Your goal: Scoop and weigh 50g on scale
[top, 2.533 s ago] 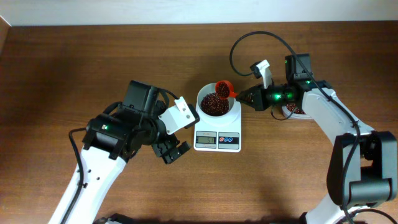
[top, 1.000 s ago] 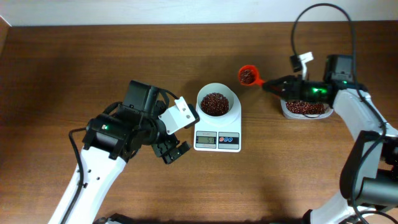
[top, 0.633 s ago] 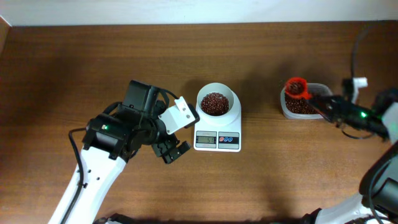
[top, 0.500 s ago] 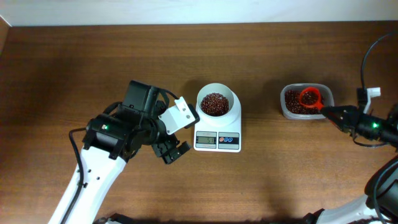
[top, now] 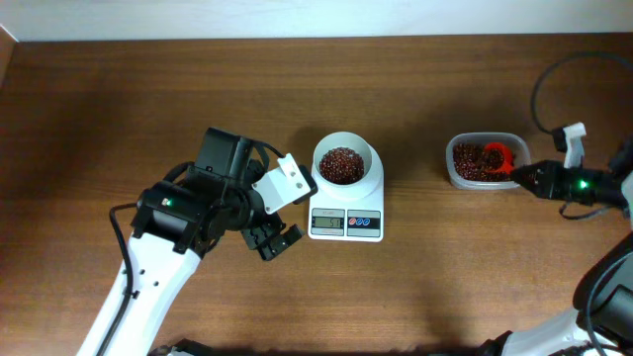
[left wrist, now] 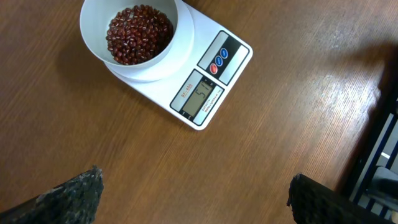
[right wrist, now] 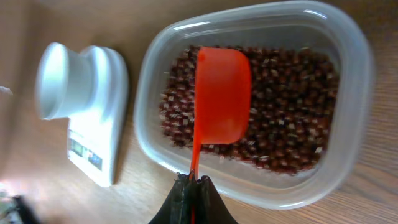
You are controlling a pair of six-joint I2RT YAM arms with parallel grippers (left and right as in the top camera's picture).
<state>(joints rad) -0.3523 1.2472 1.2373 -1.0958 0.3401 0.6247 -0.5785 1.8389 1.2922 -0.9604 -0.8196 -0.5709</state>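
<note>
Overhead, I see the scale (top: 345, 223) at frame centre, carrying a white bowl (top: 346, 166) of red beans. My left gripper (top: 275, 240) hangs released just left of it. At far right, my right gripper (top: 521, 175) clenches the red scoop (top: 499, 158) by its handle.

Left wrist: the scale sits upper centre.

Right wrist: the scoop is over the beans in the clear tub (right wrist: 348, 74).

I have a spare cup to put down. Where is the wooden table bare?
Bare wooden table lies between the small white digital scale and the clear plastic tub of red beans, and in front of the scale. Crowded: the open left gripper beside the scale; the right gripper at the tub.
</note>
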